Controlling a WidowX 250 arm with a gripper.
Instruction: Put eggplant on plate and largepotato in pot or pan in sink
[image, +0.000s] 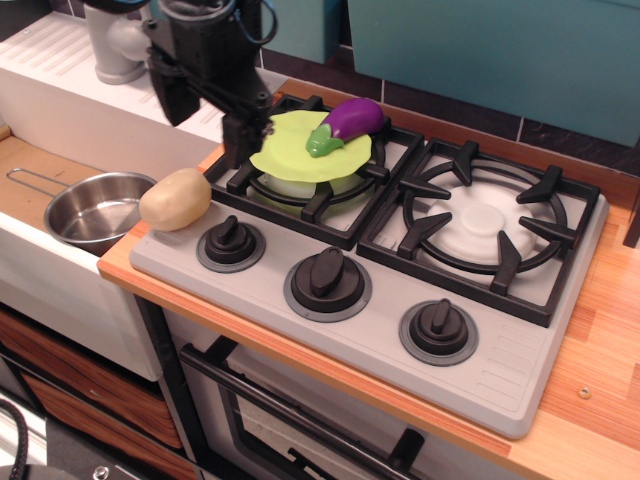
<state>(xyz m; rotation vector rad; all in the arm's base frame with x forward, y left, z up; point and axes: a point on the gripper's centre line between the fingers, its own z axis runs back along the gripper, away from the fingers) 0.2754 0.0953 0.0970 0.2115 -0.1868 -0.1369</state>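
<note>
A: Eggplant (346, 124) already lying on plate (310, 146). Where next?

B: Largepotato (175, 198), on front-left corner of stove, beside pan (95, 208) in sink (40, 190). Lies below and a little left of claw (237, 140), long axis slanting up to right.

A: Claw state?

B: Holding nothing; fingers too dark, cannot tell gap.

No text, label, brand, number or sign can be read anywhere in this view. The three stove knobs (327, 274) at about six o'clock carry no legible markings, and the grey stove panel (520, 380) around them is plain. The plate (290, 150), eggplant (350, 122), largepotato (175, 199) and pan (90, 210) bear no lettering.
</note>
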